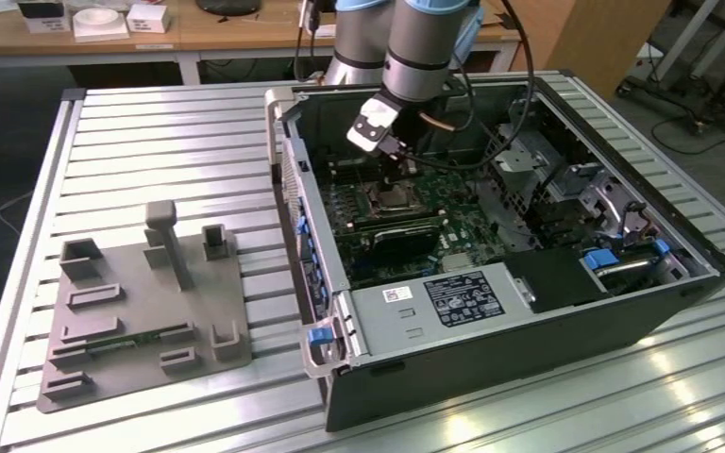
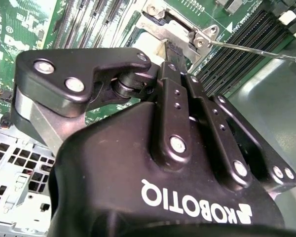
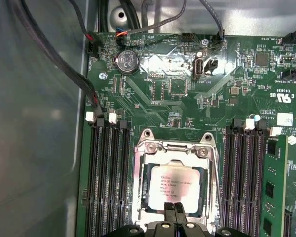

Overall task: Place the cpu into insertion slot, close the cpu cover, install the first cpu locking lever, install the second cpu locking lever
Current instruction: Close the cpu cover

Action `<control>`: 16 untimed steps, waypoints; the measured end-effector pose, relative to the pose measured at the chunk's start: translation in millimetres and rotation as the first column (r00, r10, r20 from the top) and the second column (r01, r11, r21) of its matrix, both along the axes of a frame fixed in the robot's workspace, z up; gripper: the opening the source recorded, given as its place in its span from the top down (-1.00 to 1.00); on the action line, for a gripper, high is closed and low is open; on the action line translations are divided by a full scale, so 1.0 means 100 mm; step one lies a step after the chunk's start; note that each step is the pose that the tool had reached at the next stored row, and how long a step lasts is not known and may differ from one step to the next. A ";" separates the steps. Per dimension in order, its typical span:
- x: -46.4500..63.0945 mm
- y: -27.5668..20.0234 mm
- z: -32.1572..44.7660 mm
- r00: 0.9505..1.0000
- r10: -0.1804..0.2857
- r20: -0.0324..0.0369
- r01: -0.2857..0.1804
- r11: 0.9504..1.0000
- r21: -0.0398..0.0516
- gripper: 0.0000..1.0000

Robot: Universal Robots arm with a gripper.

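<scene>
CPU (image 3: 176, 185) sits in the insertion slot (image 3: 139, 163), with the CPU cover (image 3: 175, 152) lowered around it. The gripper (image 3: 174, 207) has its fingers (image 3: 169, 213) pressed together, holding nothing, tips over the CPU's edge. In the exterior view, a grey fixture (image 1: 148, 311) lies on the counter (image 1: 174, 123) at nine o'clock of the computer case (image 1: 514, 359).

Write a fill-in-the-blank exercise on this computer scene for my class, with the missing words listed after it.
1. The cpu cover lies flat around the silvery ____.
2. Black memory slots run along ____ sides of it.
3. The circuit board is coloured ____.
4. In the exterior view, the tool reaches into the open computer ____.
Missing words: cpu; both; green; case.
</scene>
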State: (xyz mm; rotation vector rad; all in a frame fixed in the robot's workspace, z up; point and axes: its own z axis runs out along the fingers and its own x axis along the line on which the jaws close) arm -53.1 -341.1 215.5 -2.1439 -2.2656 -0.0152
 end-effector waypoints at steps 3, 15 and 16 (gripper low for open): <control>-0.01 0.000 -0.001 1.000 0.000 0.000 0.000 1.000 0.000 0.80; -0.12 0.000 -0.067 1.000 0.001 0.000 -0.001 1.000 0.000 0.80; -0.12 0.000 -0.083 1.000 0.001 0.000 -0.001 1.000 0.000 0.80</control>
